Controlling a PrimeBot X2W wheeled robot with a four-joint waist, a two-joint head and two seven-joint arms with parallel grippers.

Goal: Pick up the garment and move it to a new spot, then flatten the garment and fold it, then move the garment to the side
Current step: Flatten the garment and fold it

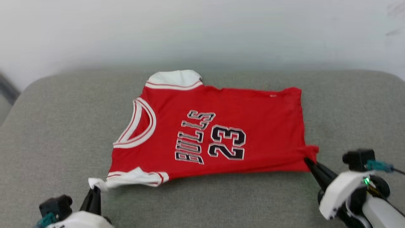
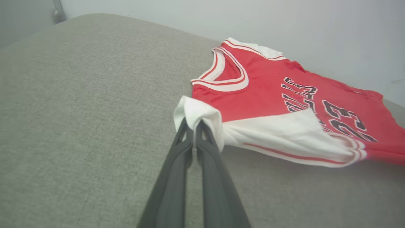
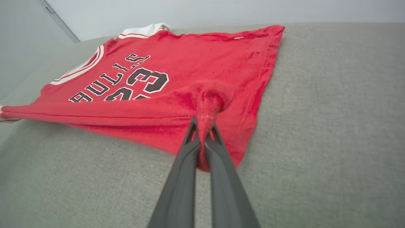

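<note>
Pinching garment (image 1: 253, 110), left fingers (image 2: 175, 164) clamping white sleeve (image 2: 284, 129), right fingers (image 3: 183, 171) clamping hem corner (image 3: 209, 104)

the red garment (image 1: 253, 120) has "bulls" printed across its chest in black letters with white edging. right under that is a big "23" in the same lettering, nothing else readable.

Light: bright, even and diffuse; source not evident; colours slightly washed.
Shadows: one thin, soft band under the red jersey (image 1: 221, 126), along its near edge on the grey cushion (image 1: 47, 133).
Glow: small green indicator lamp (image 1: 366, 181), right of the jersey's hem.
Focus: head view soft throughout; pale wall (image 1: 202, 28) behind the jersey hazy.
Distortion: wrist views wide-angle; cushion's far edge beyond the jersey curves.
</note>
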